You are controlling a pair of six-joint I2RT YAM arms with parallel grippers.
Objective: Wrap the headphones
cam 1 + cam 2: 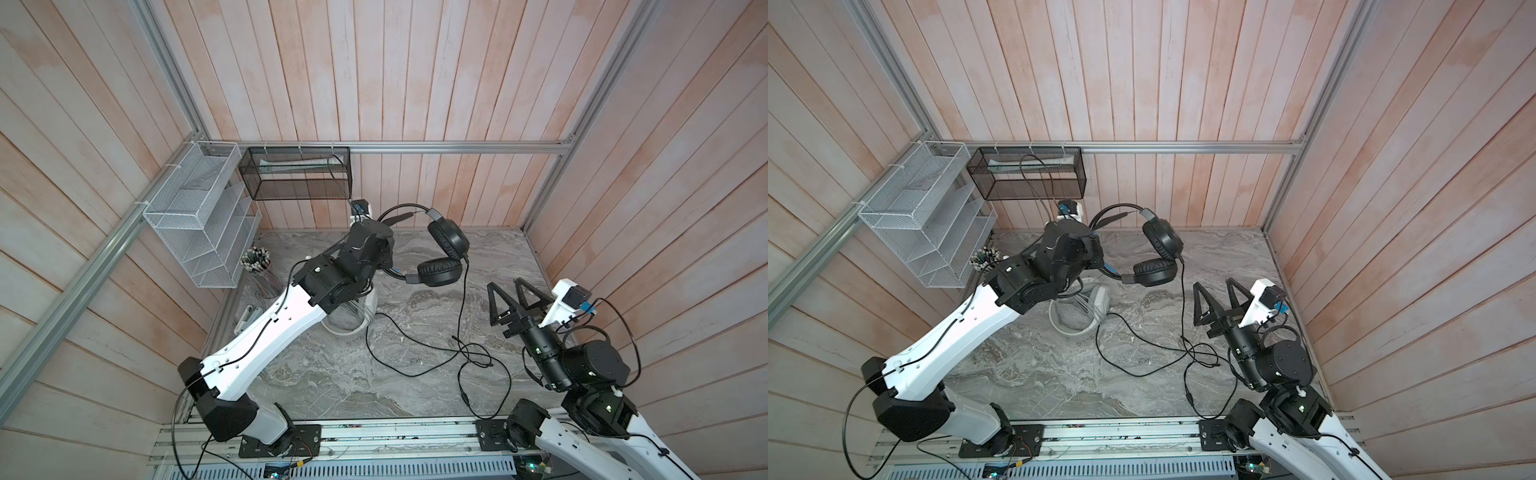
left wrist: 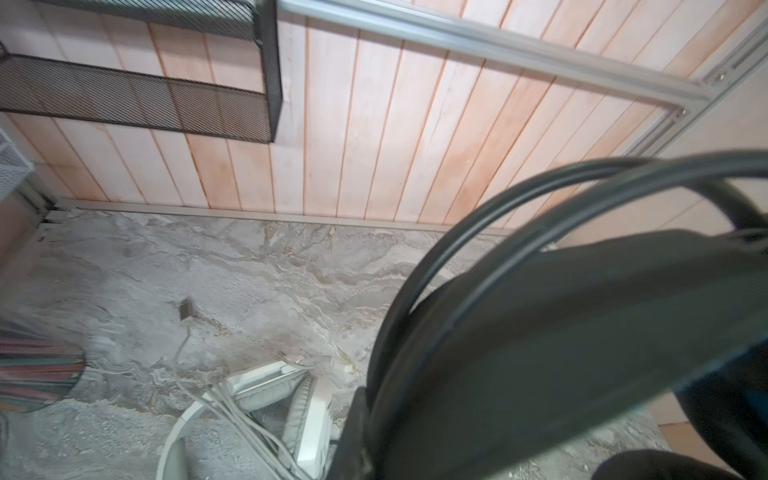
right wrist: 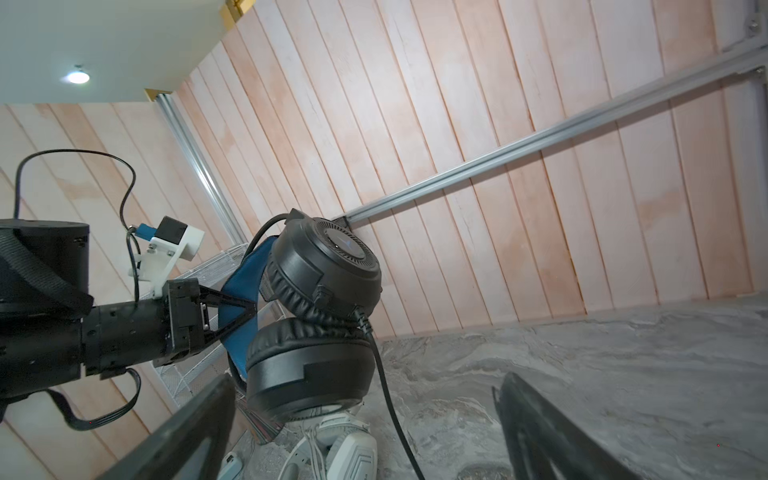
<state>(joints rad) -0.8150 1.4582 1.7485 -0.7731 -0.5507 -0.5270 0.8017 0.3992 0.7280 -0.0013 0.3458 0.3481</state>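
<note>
Left tool (image 3: 249, 309) is clamped on the blue-lined headband (image 3: 241, 282), holding the black headphones (image 1: 446, 243) aloft at upper centre in both top views. Right tool (image 1: 506, 286) stands apart, empty. The black cable (image 3: 386, 386) looks limp and probably tangle-prone; grasp it near the cup.

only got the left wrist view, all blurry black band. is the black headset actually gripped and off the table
Observer: Yes. The left end effector is shut on the blue-lined headband of the black headphones, and both earcups hang clear of the table.
Operator: wheres its cable
Observer: The black cable drops from one earcup and lies in loose loops on the table, unwrapped.
Operator: right arm doing anything
Observer: The right end effector is open and holds nothing, raised to the right of the hanging cable.
</note>
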